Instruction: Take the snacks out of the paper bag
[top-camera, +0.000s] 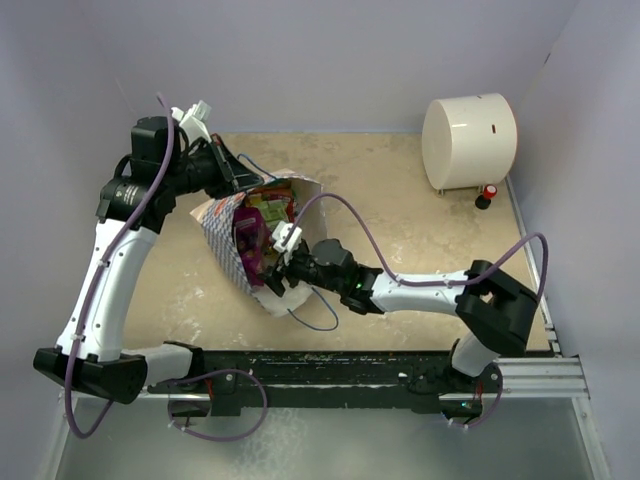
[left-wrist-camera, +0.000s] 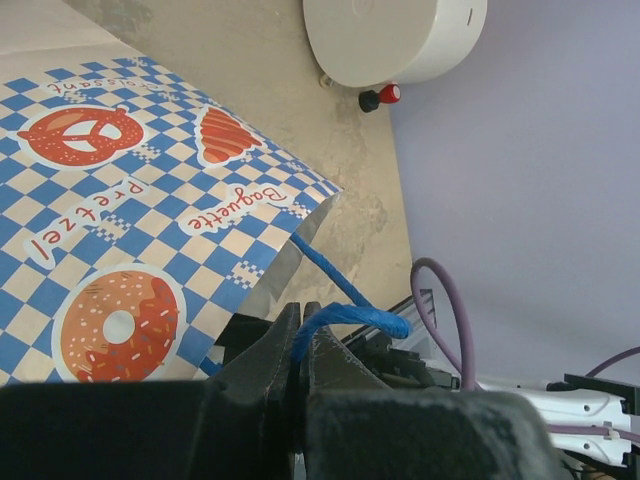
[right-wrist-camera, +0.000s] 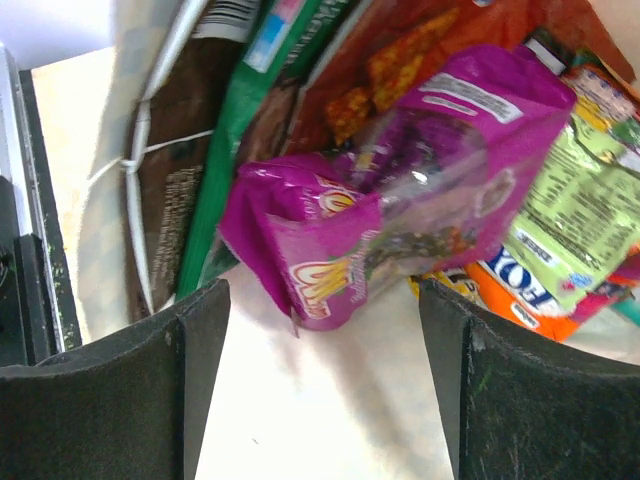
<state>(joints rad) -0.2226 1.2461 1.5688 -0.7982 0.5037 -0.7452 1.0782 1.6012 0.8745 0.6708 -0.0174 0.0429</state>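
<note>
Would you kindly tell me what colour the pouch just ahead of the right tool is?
The pouch is magenta, clearest in the right wrist view.

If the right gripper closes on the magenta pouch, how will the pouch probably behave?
The magenta pouch looks creased and puffy, so it will probably crumple, not stay stiff. Its glossy film may slip from the right gripper.

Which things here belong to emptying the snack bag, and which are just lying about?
Job: paper bag, blue cord handle pinched in the shut left end effector, magenta pouch ahead of the open right end effector, orange chip bag, green packet.
Lying about: cream cylinder, red-and-black piece beside it.
</note>
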